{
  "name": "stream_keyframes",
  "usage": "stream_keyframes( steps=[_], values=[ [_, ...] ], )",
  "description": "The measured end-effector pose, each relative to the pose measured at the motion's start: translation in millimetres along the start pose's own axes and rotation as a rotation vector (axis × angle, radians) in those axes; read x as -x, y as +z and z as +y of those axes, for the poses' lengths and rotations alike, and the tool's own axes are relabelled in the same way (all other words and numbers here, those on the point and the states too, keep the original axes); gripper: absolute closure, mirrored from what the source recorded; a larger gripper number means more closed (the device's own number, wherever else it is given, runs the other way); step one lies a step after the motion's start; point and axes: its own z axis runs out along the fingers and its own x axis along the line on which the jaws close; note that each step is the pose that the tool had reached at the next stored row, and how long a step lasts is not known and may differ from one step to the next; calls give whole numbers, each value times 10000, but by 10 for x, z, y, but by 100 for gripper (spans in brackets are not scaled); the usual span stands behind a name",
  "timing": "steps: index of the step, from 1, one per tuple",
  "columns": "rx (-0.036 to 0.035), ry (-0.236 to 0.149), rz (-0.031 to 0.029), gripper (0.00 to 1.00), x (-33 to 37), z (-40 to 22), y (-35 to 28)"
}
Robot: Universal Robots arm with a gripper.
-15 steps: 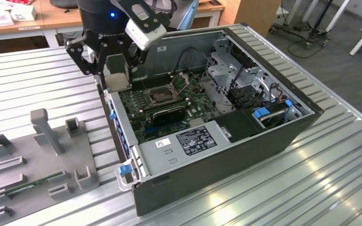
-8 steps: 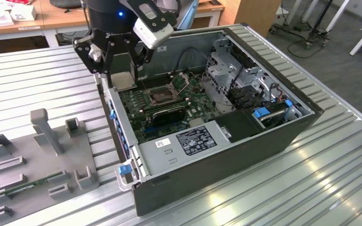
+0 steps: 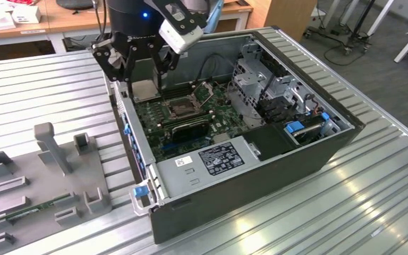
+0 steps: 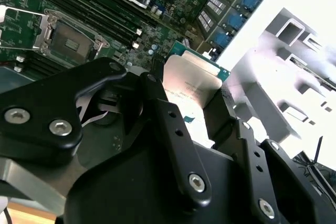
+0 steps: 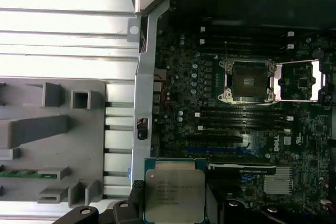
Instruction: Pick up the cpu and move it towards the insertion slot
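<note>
My gripper is shut on the cpu, a flat silvery square chip with a green rim. It hangs in the air over the far-left part of the open computer case, at the exterior view's left of the motherboard. Both wrist views show the cpu clamped between the black fingers. The insertion slot is a square socket with a dark centre and a silver frame on the green motherboard; it lies a short way from the chip, with its lid swung open. The slot appears in both wrist views.
The open case rests on a ribbed metal table. A grey tray with posts and recesses sits at the exterior view's left and holds a green memory stick. Black memory slots flank the socket.
</note>
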Motion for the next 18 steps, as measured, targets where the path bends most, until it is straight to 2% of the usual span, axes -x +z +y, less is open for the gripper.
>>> stream_keyframes(
  steps=[9,18],
  values=[
    [0,1,0,45,101,-2,0],
    [0,0,0,45,122,-2,0]
  ],
)
